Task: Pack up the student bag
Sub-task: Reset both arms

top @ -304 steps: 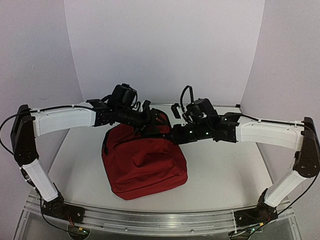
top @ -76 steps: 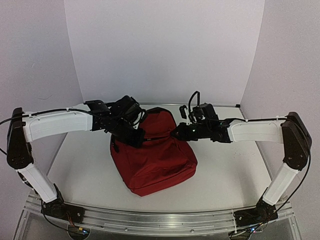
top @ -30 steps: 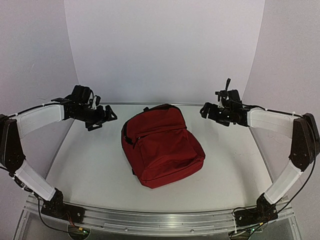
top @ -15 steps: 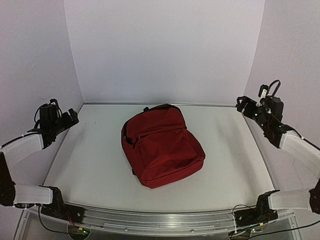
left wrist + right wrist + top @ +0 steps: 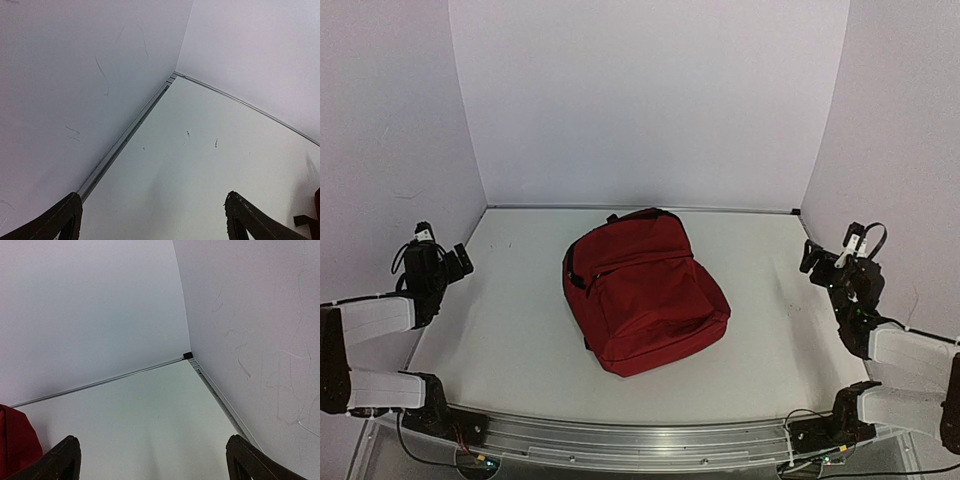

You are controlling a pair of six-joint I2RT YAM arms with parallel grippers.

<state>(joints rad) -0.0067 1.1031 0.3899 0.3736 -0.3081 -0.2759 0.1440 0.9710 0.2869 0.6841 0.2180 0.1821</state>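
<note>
I am seeing the left gripper (image 5: 154, 219) sitting low at the table's (image 5: 500, 330) left edge, at 9 o'clock from the bag. Its 2 fingers are spread wide with nothing between them. Its wrist camera is showing only bare tabletop, the side wall, and a black strap end (image 5: 303, 220) and a sliver of red fabric at the far right.

The student bag (image 5: 645, 290) is lying flat in the middle of the table, front pocket up. Its top handle is pointing toward 12 o'clock and its base toward 6. Its zips are looking closed from above, though I cannot tell what is inside.

The right gripper (image 5: 150, 456) is at 3 o'clock from the bag, well apart from it, jaws equally wide and empty. A sliver of red fabric is showing at 8 o'clock in its wrist view.

I am judging that this is the parking step, with the packing apparently done. To do it well, I am keeping both arms low and tucked against their own walls. I am leaving the jaws open so that no strap or zip pull catches, and I am moving nothing across the bag.
</note>
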